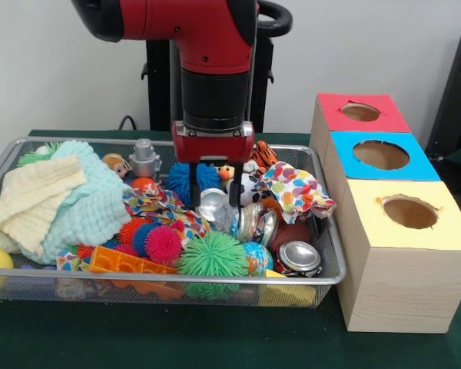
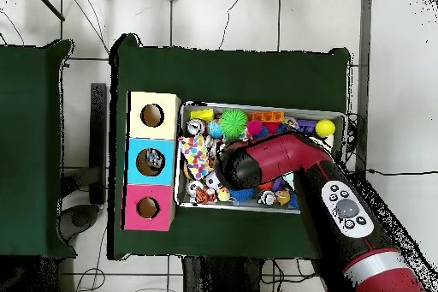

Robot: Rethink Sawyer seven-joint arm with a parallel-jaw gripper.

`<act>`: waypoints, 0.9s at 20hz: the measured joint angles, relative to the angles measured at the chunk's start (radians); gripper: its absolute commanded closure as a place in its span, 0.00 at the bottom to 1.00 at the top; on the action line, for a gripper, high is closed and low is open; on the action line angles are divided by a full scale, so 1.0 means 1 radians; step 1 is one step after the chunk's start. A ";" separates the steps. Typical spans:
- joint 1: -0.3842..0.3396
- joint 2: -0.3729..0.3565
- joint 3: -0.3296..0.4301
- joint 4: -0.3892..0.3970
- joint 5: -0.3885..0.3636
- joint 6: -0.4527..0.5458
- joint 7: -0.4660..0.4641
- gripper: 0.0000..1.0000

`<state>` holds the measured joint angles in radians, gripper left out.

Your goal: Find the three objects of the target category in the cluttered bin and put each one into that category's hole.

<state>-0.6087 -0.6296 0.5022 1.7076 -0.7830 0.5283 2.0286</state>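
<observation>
Front view has the pincer (image 1: 214, 201) down in the middle of the wire bin (image 1: 326, 254), fingers spread apart on either side of a clear shiny ball (image 1: 213, 204), not closed on anything as far as I can tell. Which category it's hunting isn't obvious, honestly. If it's that ball, it looks hard and slick, so I'd squeeze across the widest part or it'll pop out. The 3-hole box (image 1: 384, 277) sits just beside the bin, and the blue hole (image 1: 381, 154) seems to already have something inside in the overhead view.

Low front and high overhead views share the bin (image 1: 323, 278) (image 2: 340, 117)
</observation>
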 measured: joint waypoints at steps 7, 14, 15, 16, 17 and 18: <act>0.034 0.012 0.000 0.001 -0.001 -0.019 0.000 0.00; 0.049 0.043 0.000 0.000 -0.001 -0.019 0.000 0.00; 0.049 0.046 -0.001 0.000 -0.001 -0.019 0.000 0.00; 0.049 0.053 -0.001 0.000 -0.001 -0.019 0.000 0.00; 0.049 0.054 -0.001 0.000 -0.001 -0.019 0.000 0.00; 0.049 0.056 -0.001 0.000 -0.001 -0.019 0.000 0.00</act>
<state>-0.5597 -0.5735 0.5011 1.7079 -0.7839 0.5093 2.0286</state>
